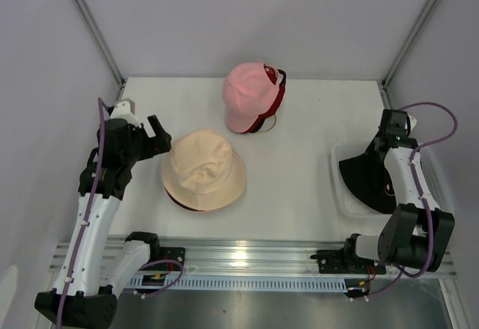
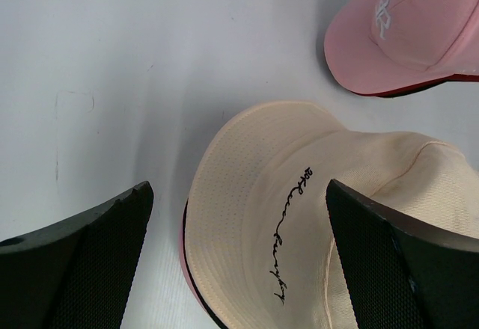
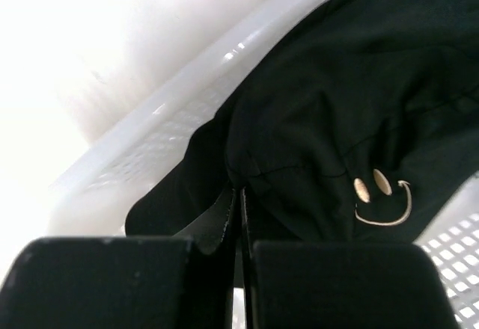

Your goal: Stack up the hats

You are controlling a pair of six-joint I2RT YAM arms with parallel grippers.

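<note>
A cream bucket hat (image 1: 203,167) lies at centre left on top of a pink and a black brim that show at its edge (image 2: 187,258). In the left wrist view, script lettering runs across the cream hat (image 2: 254,217). My left gripper (image 1: 159,136) hovers open just left of it, its jaws (image 2: 238,194) standing wide over the brim. A pink cap (image 1: 248,96) tops a red and a black cap at the back. A black hat (image 1: 363,179) with a smiley face (image 3: 383,198) lies in the white basket (image 1: 338,194). My right gripper (image 3: 239,192) is shut, pinching its fabric.
The white mesh basket (image 3: 150,142) sits at the table's right edge, beside the right arm. Grey walls close in the back and both sides. A metal rail runs along the near edge by the arm bases.
</note>
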